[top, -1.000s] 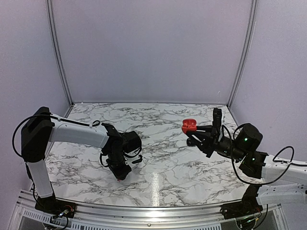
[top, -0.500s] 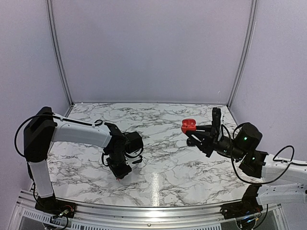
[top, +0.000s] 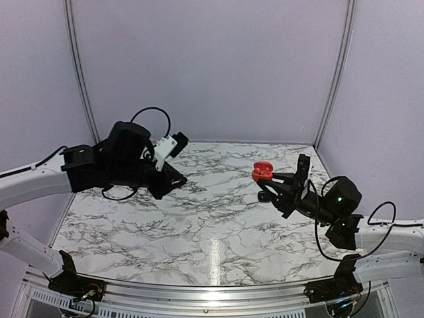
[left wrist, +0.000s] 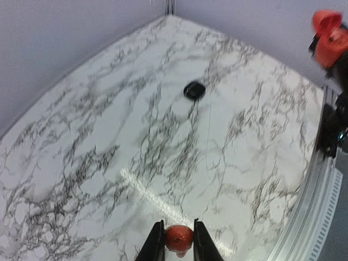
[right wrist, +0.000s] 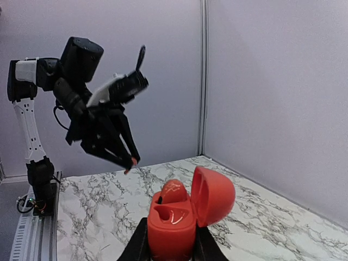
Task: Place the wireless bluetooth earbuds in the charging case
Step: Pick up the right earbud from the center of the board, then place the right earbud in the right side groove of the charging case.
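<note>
Marble counter point(top: 218, 225). Left pincer point(left wrist: 175, 242) aloft over 9 o'clock side, right pincer point(right wrist: 169, 243) aloft at 3 o'clock. Right one clamps red case point(right wrist: 179, 212) upright, lid open. On counter, black case point(left wrist: 194, 89) lies flat, 3 o'clock from left pincer. Left pincer's tips pinch red earbud point(left wrist: 178, 237).

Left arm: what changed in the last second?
The left gripper rose from low over the table and swung up and toward the back; it is shut on a red earbud. The right gripper barely moved and still holds the open red case above the table.
</note>
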Robot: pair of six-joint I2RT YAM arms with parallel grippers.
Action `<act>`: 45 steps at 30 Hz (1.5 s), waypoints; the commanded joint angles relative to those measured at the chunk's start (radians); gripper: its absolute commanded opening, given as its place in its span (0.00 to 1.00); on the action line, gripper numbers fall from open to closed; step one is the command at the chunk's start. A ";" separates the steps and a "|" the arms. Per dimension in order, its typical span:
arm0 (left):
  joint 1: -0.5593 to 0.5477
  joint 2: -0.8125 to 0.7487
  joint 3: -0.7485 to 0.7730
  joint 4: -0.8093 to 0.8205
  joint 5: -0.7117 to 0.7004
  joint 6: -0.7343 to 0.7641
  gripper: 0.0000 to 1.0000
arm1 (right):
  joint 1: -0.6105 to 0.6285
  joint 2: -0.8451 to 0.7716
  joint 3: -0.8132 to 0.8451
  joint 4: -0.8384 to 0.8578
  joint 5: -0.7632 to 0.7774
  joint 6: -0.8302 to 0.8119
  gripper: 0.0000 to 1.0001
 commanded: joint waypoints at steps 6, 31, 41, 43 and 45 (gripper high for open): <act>-0.051 -0.295 -0.230 0.718 -0.019 0.002 0.08 | 0.108 0.148 -0.031 0.384 0.106 -0.249 0.00; -0.242 -0.013 -0.105 0.995 -0.051 0.133 0.08 | 0.257 0.440 0.135 0.611 0.395 -0.319 0.00; -0.243 0.034 -0.075 1.008 -0.058 0.137 0.08 | 0.290 0.415 0.198 0.475 0.449 -0.263 0.00; -0.244 0.039 -0.074 1.007 -0.057 0.138 0.08 | 0.291 0.415 0.203 0.463 0.453 -0.260 0.00; -0.244 0.044 -0.072 1.007 -0.055 0.140 0.08 | 0.295 0.418 0.205 0.459 0.456 -0.261 0.00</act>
